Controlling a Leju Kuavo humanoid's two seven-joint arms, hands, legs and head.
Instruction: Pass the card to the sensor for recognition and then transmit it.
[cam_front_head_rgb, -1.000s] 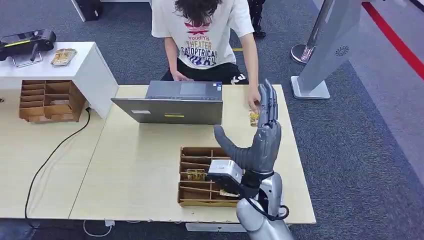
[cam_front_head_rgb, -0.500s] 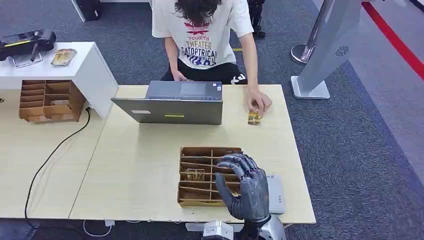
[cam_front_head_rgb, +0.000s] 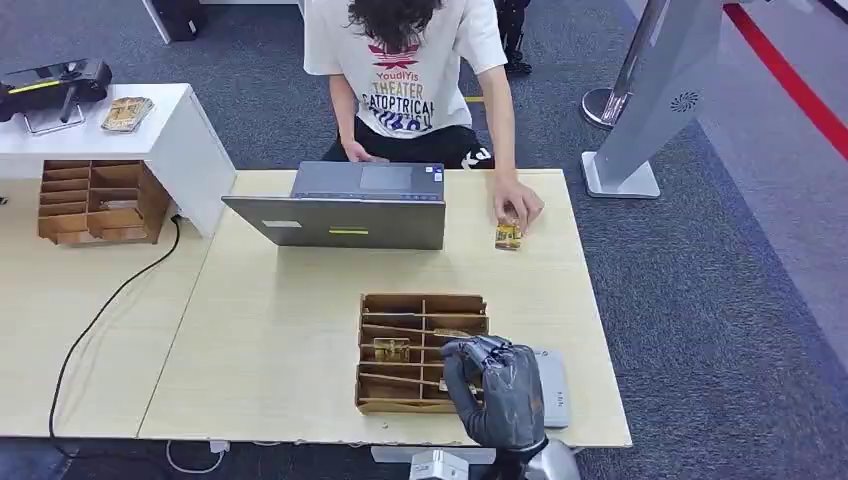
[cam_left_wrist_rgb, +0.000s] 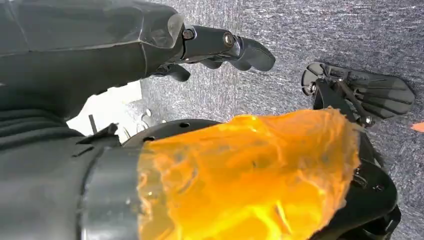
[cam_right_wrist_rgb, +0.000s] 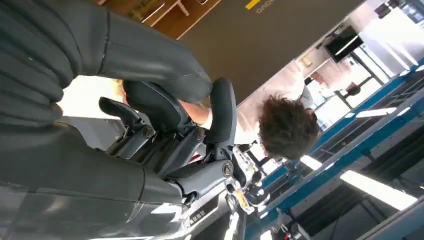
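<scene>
Card (cam_front_head_rgb: 508, 236) lies at far right of light wood table (cam_front_head_rgb: 280, 340), under fingertips of person's hand (cam_front_head_rgb: 520, 208), beside open laptop (cam_front_head_rgb: 345, 207). Right hand (cam_front_head_rgb: 497, 390) hovers over near-right corner of wooden divider tray (cam_front_head_rgb: 395, 350), fingers curled inward, nothing visibly held; grey sensor pad (cam_front_head_rgb: 553, 388) just beside it. Left hand (cam_left_wrist_rgb: 220, 47) hangs above carpet, open and empty.
</scene>
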